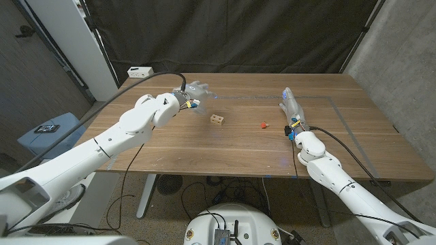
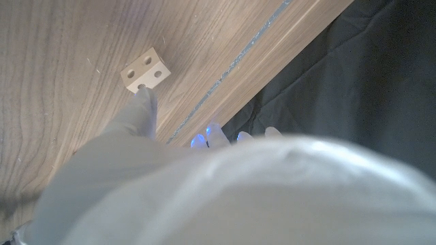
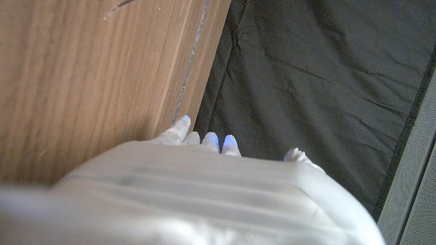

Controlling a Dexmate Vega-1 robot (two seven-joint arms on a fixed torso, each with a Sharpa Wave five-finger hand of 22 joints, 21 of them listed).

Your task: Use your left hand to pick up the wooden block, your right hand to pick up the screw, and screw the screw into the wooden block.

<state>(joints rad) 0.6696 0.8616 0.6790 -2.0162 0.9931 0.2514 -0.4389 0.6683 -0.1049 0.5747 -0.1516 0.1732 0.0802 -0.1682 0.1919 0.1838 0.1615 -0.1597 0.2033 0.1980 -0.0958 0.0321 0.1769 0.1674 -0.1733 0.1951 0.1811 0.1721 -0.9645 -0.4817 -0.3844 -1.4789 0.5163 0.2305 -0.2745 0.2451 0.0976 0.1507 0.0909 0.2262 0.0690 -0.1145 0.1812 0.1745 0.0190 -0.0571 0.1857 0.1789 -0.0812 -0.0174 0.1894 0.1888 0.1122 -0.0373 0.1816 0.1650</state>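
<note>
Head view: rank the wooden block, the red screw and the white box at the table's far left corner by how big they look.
1. white box, though it sits farther from the camera
2. wooden block
3. red screw, clearly smallest

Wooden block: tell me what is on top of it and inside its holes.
Nothing rests on the wooden block; it sits bare on the table. Its faces show round holes, dark and seemingly empty; their depths can't be seen. The red screw lies apart on the tabletop.

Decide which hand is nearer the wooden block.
The left hand: it hovers just beside the block, one of its fingers almost at it. The right hand stands beyond the red screw.
</note>
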